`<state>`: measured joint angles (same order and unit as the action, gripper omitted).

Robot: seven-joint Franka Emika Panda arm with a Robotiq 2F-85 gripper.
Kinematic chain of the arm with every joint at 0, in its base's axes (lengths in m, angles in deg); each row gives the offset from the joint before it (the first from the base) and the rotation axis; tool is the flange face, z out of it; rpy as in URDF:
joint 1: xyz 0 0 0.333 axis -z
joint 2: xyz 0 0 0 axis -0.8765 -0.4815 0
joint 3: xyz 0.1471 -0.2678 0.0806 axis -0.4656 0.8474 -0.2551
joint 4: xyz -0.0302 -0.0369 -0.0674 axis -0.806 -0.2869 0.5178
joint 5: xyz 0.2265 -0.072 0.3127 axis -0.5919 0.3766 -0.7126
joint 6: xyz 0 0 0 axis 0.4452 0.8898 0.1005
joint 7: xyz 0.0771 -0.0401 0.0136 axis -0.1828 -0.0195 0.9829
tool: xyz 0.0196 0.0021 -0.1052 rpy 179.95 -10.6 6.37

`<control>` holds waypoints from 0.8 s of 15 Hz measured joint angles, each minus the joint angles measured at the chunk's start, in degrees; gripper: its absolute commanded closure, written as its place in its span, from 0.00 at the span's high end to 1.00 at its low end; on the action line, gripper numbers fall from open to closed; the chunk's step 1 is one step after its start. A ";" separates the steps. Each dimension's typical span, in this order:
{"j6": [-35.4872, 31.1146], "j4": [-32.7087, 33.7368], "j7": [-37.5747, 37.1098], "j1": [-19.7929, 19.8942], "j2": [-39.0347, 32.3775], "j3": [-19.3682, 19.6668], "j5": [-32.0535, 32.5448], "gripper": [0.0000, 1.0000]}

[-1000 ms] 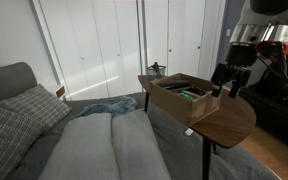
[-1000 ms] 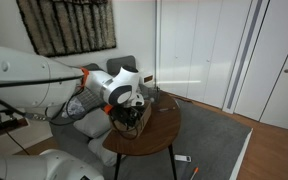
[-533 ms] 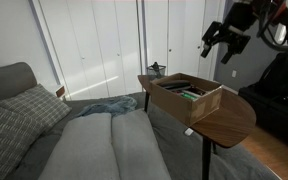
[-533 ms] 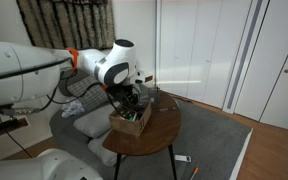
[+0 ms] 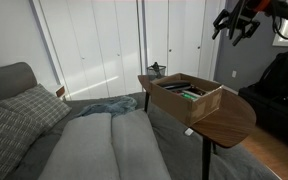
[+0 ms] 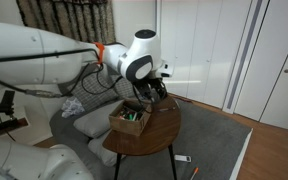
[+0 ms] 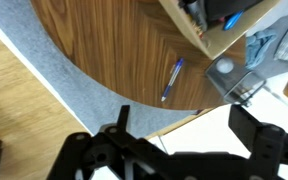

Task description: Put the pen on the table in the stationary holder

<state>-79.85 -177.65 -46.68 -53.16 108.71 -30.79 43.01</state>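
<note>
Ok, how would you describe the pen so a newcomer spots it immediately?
In the wrist view, find the brown wooden table, then the tan cardboard box on it. The pen lies flat on bare wood beside the box, close to the table's curved edge. It is the only slim blue thing lying loose on the wood rather than inside the box.

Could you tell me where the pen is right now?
In the wrist view, the pen lies flat on the table near its edge, beside the cardboard box corner.
</note>
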 measured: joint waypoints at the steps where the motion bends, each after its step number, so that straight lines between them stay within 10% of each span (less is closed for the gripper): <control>1: -1.53 0.94 -1.16 1.54 -3.49 0.19 0.84 1.00; 12: -2.67 2.77 -2.56 2.59 -8.06 0.69 2.09 1.00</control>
<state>-82.52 -174.89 -49.24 -50.57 100.66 -30.10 45.10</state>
